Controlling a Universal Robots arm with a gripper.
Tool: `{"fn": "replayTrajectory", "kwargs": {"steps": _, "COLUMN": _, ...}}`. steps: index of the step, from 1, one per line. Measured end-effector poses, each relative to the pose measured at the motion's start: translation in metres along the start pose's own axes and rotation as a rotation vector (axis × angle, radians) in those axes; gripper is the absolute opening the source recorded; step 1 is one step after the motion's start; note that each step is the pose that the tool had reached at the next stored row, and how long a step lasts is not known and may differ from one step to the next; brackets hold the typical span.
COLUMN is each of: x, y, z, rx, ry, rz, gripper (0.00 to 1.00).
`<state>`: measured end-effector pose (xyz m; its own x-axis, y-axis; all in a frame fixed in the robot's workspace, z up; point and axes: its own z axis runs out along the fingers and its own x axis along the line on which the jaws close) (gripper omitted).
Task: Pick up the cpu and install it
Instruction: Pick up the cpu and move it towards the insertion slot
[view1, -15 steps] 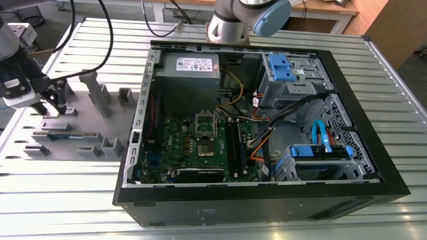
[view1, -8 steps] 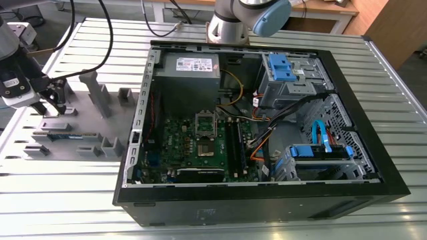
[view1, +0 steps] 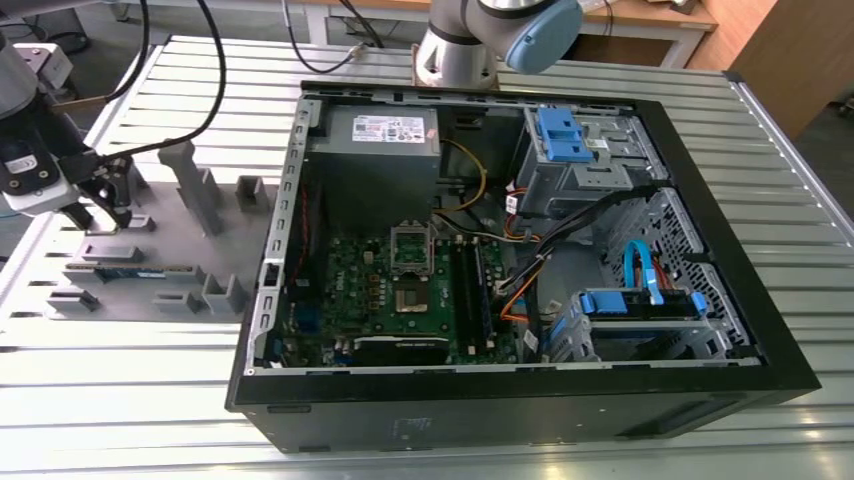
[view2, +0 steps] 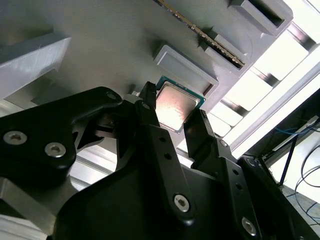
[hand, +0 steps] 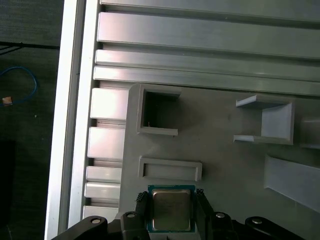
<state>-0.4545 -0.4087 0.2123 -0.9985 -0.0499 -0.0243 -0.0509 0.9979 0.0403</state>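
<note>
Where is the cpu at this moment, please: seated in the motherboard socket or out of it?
Out: in both wrist views the cpu lies flat on the grey fixture plate, right at the hand.

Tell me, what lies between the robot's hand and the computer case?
In the exterior view, a grey holder plate with upright posts lies between the hand and the computer case.

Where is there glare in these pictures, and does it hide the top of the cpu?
In the second wrist view the cpu carries a soft pinkish glare and the table slats are blown out white; in the first wrist view the cpu is evenly lit and the table slats shine; in the exterior view the table slats at left and in front glare white.
</note>
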Motion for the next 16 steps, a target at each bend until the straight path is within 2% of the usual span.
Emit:
{"fn": "replayTrajectory", "kwargs": {"steps": 1, "x": 0.0000, "y": 0.0000, "z": -0.0002, "rx": 0.0000, "ry": -0.0001, "rz": 0.000, "gripper": 0.47}}
{"fn": "replayTrajectory", "kwargs": {"steps": 3, "x": -0.0002, "y": 0.0003, "z": -0.0066, "rx": -0.0001, "ry": -0.0001, "rz": 0.000, "gripper": 0.47}}
{"fn": "replayTrajectory", "kwargs": {"steps": 10, "x": -0.0002, "y": 0.0004, "z": -0.0088, "rx": 0.0000, "ry": -0.0001, "rz": 0.000, "gripper": 0.47}}
{"fn": "replayTrajectory", "kwargs": {"steps": 16, "x": -0.0003, "y": 0.0006, "z": -0.0134, "rx": -0.0001, "ry": -0.0002, "rz": 0.000, "gripper": 0.47}}
